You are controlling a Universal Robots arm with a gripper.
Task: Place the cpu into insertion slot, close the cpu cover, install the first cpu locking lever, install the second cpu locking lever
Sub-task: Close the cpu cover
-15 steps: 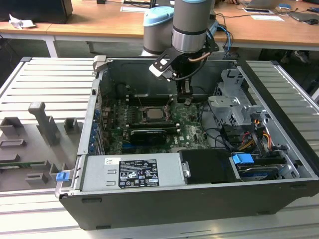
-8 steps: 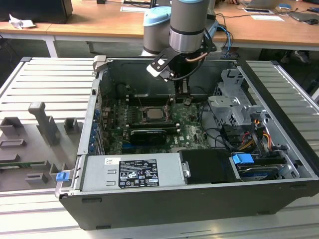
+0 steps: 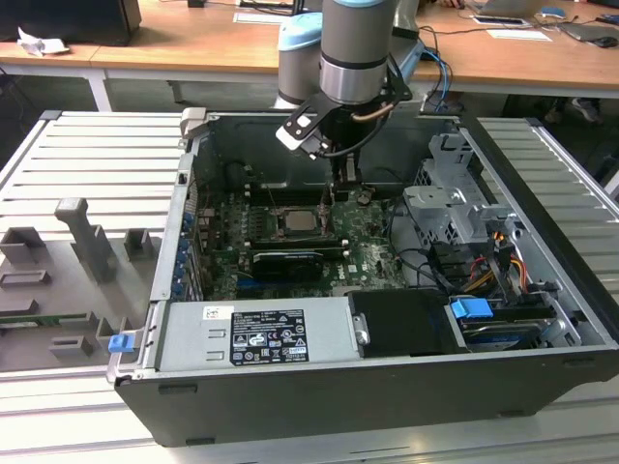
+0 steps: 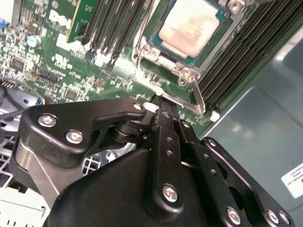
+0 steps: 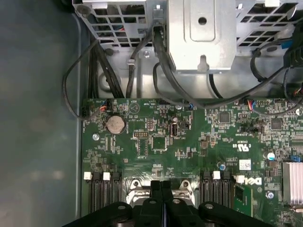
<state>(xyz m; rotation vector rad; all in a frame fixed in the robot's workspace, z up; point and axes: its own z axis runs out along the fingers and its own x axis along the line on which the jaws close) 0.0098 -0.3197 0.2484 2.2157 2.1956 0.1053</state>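
Note:
The cpu point(image 3: 298, 220) lies flat in the insertion slot point(image 3: 274, 230) on the green motherboard, its silver face up, also seen in the second wrist view point(image 4: 189, 28). The cpu cover point(image 4: 150, 53) stands open as a metal frame beside the chip. A thin metal locking lever point(image 4: 199, 94) runs along the socket's edge, and the raised cover's edge reaches under my fingertips. My gripper point(image 3: 336, 193) hangs just behind the socket, its black fingers point(image 5: 156, 189) pressed together and shut. In the second wrist view my gripper point(image 4: 163, 109) tip sits right at the open cover's edge; I cannot tell whether it touches.
Black memory slots point(image 4: 236, 61) flank the socket. A long black card point(image 3: 288, 261) lies in front of it. A grey power supply point(image 3: 256, 333) fills the near side of the case, and a metal drive cage point(image 3: 450, 208) with cables stands at the exterior view's right. Grey fixtures point(image 3: 77, 251) sit outside the case.

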